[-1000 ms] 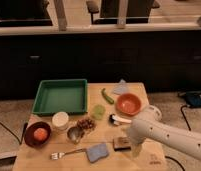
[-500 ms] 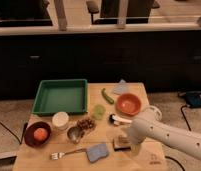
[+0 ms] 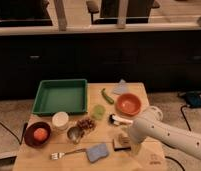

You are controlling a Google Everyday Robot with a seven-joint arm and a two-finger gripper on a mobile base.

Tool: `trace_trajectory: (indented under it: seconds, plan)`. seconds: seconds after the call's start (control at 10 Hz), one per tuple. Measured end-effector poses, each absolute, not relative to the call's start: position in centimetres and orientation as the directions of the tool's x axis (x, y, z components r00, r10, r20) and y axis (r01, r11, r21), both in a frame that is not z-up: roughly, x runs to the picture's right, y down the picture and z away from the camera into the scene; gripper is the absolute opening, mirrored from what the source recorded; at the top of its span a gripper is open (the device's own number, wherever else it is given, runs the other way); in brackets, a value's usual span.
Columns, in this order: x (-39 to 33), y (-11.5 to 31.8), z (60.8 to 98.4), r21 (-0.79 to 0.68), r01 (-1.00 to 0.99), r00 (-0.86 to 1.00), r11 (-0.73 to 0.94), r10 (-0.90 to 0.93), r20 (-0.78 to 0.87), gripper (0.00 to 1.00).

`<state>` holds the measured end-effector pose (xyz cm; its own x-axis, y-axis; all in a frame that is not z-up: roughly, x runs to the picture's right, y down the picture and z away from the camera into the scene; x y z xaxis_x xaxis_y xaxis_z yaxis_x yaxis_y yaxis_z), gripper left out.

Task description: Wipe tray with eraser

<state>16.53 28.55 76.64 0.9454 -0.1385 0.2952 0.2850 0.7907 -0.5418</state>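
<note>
The green tray sits at the back left of the wooden table, with nothing in it. The eraser, a small tan-topped block on a dark base, lies near the table's front right. My white arm comes in from the lower right and bends down over the eraser. My gripper is right at the eraser, mostly hidden by the arm. It is far from the tray.
A blue-grey sponge and a fork lie at the front. A dark bowl with an orange, white cup, metal cup, orange bowl, green pepper and white-handled brush crowd the middle.
</note>
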Motion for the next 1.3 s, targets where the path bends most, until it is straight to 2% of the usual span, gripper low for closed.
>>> trace_trajectory:
  seconds: [1.3]
  plan:
    - [17.3, 28.8, 78.1, -0.547, 0.22, 0.952, 0.808, -0.057, 0.3, 0.8]
